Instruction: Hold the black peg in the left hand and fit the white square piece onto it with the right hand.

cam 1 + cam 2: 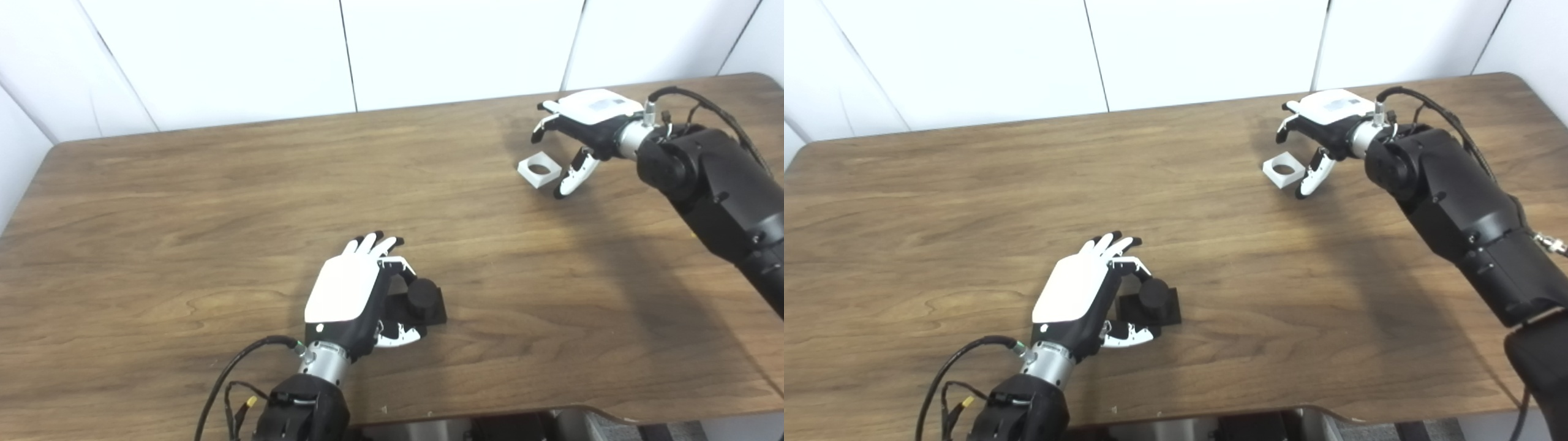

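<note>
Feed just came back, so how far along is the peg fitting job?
Nothing beyond the left hand's grasp is done yet, and whether that is made isn't clear. In hand: the left hand is at the black peg, which sits on the table; fingers around it, can't tell if gripping. The right hand hovers open by the white square piece, which lies flat. Left: the right hand's grasp, lifting, then fitting the piece onto the peg.

Black peg: a short round post standing upright on a flat square black base, which rests on the table near the front edge, a little left of centre. White square piece: a flat, thick square block with a round hole through its middle, lying flat on the table toward the far right, hole facing up, corners turned diagonally to the table edge. The two parts lie well apart, the white piece not yet fitted on the peg.
</note>
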Controlling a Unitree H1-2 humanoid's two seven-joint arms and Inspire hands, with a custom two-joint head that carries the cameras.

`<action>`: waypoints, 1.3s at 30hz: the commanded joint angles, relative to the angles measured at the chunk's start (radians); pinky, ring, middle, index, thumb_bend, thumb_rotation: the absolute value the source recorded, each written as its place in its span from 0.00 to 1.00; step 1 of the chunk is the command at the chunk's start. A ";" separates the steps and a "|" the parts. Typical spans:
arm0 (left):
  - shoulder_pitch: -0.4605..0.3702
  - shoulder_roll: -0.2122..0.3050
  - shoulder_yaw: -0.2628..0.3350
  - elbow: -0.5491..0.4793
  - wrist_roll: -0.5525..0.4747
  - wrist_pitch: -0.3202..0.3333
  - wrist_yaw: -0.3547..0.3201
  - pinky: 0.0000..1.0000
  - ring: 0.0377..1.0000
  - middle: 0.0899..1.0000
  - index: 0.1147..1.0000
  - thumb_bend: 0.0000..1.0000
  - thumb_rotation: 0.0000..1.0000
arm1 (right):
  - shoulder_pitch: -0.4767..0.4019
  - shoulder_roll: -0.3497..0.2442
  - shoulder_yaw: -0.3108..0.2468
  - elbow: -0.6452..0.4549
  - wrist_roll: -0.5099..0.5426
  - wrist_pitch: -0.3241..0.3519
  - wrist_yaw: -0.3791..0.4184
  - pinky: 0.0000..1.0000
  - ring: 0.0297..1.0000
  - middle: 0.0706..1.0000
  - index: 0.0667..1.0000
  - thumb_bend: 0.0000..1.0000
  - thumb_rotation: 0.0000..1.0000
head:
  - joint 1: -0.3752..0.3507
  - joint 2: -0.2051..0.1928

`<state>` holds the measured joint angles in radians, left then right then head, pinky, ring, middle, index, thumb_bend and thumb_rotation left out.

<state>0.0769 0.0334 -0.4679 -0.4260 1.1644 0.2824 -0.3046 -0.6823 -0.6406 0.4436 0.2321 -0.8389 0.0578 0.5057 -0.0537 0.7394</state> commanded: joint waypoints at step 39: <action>0.023 -0.010 -0.025 0.015 0.026 -0.014 0.015 1.00 0.97 0.89 0.43 0.51 0.07 | -0.133 0.043 0.038 0.141 -0.057 -0.108 -0.016 1.00 1.00 1.00 0.75 0.78 0.20 | 0.009 0.002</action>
<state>0.0844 0.0267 -0.4800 -0.4204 1.1776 0.2818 -0.2811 -0.7583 -0.5847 0.4865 0.3727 -0.8903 -0.0294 0.5056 -0.0445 0.7409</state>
